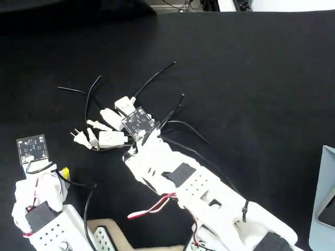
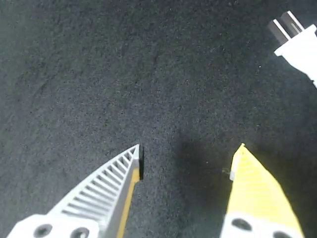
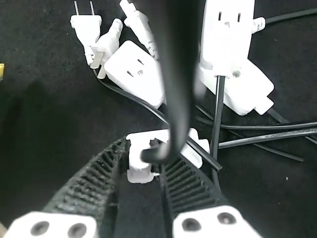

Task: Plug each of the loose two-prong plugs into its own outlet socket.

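Several white outlet sockets and two-prong plugs with black cords lie in a cluster left of the table's middle. My right gripper [image 3: 148,166] [image 1: 134,151] is shut on a small white plug [image 3: 141,153] whose black cord [image 3: 176,74] rises between the fingers. Just beyond it lie a socket block [image 3: 134,69] [image 1: 111,138], a second socket [image 3: 225,25] and loose plugs [image 3: 81,25] [image 1: 81,138]. My left gripper [image 2: 190,156] [image 1: 46,170] stands open over bare cloth at the near left, with one loose plug [image 2: 297,34] off to its side.
Black cords [image 1: 157,76] fan out from the cluster toward the back and right. A grey-blue box [image 1: 324,198] stands at the right edge. A wooden base [image 1: 115,235] sits between the arms at the front. Black cloth [image 1: 251,78] covers the table.
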Robot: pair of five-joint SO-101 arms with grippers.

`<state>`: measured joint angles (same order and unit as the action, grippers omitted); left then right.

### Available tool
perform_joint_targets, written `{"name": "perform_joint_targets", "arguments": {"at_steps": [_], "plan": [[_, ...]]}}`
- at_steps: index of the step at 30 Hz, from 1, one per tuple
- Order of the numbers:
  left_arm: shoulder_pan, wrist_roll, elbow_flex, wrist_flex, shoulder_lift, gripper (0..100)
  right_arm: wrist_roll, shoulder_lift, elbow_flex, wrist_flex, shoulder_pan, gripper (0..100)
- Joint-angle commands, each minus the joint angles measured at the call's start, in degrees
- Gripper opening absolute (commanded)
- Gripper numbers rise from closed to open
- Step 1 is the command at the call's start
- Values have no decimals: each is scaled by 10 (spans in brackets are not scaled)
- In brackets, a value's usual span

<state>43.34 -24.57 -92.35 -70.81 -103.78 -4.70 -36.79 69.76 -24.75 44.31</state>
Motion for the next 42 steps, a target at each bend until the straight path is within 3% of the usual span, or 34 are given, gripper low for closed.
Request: {"name": "perform_joint_targets", "arguments": {"at_steps": [1, 17, 35, 42], "plan": [[-7, 1, 2, 11, -5, 289, -4, -4, 17, 46, 6, 11], [-7, 1, 2, 11, -5, 289, -4, -3, 39, 80, 39, 11], [-7, 1, -2, 11, -5, 289, 18, -1, 38, 106, -4, 11], [-7, 1, -2, 11, -5, 289, 18, 76, 29, 138, -2, 11]]}}
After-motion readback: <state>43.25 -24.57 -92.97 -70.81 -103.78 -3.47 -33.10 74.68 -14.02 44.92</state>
